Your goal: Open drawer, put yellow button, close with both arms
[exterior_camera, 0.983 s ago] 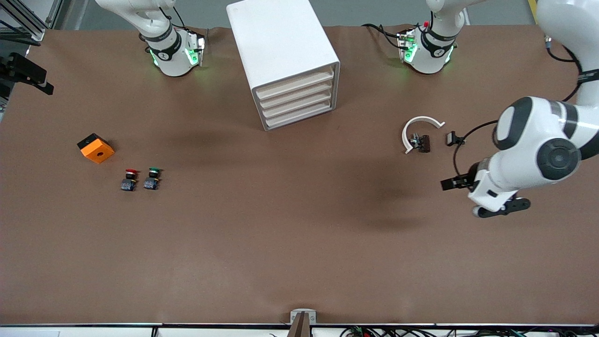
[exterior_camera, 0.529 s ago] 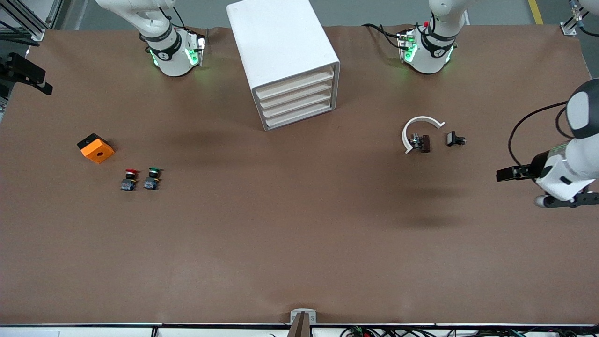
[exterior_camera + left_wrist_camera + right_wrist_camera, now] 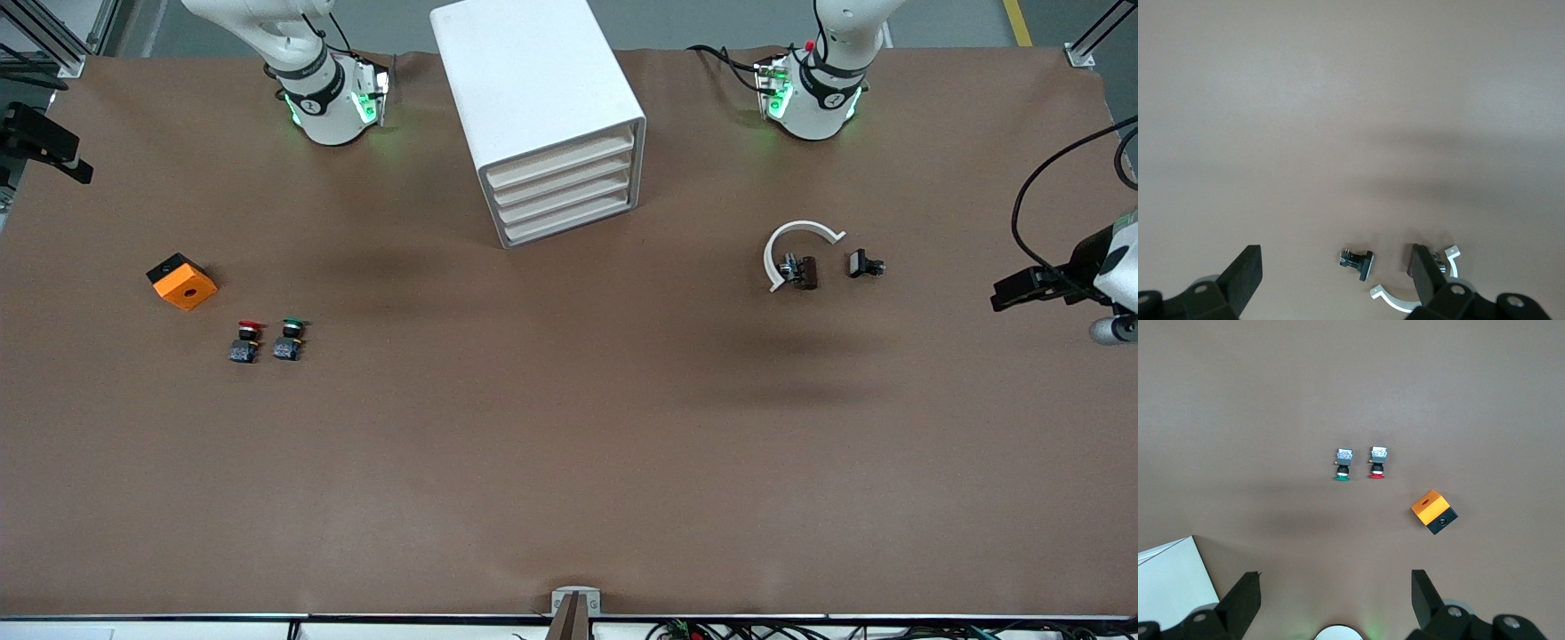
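The cabinet (image 3: 540, 116) stands at the robots' edge, midway between the bases. The two buttons (image 3: 267, 340) sit side by side near the box (image 3: 181, 281), toward the right arm's end. The curved bracket (image 3: 794, 250) and small connector (image 3: 863, 264) lie toward the left arm's end.

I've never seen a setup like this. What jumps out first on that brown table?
The tall white cabinet with four shallow drawers, all shut, stands between the two arm bases. Toward the right arm's end lie an orange block and, nearer the front camera, a red-capped button beside a green-capped button. The left gripper hangs open above the left arm's end, and the right gripper is open too.
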`<action>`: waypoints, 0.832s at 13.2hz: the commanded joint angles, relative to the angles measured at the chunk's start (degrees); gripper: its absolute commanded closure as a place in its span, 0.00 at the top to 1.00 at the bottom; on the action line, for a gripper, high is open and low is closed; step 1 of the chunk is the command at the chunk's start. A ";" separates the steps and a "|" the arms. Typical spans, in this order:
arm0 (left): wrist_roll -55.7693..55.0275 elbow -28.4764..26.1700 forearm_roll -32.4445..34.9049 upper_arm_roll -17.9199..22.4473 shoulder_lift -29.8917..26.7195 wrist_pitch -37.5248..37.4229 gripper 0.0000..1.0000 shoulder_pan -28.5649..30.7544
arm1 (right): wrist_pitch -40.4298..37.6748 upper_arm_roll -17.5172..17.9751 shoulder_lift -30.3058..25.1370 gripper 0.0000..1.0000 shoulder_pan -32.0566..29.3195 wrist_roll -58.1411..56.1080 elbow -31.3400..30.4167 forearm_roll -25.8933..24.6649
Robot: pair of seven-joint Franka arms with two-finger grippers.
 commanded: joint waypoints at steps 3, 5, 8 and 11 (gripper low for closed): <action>1.37 -2.68 -3.17 -0.70 -6.73 -2.57 1.00 0.90 | 2.87 0.25 -0.77 1.00 -0.42 -0.22 -0.44 -0.54; 1.28 -2.33 -3.88 -0.70 -7.08 -2.66 1.00 0.89 | 2.53 -0.27 -0.95 1.00 -0.51 0.13 0.00 -0.19; 1.37 -0.66 -3.88 -0.79 -6.73 -2.75 1.00 0.72 | 1.56 -0.63 -0.95 1.00 -0.42 0.13 0.00 -0.02; 0.93 -0.13 -3.79 1.13 -6.20 -2.75 1.00 -2.26 | 1.48 -0.54 -0.78 1.00 -0.33 -0.13 -0.18 -0.10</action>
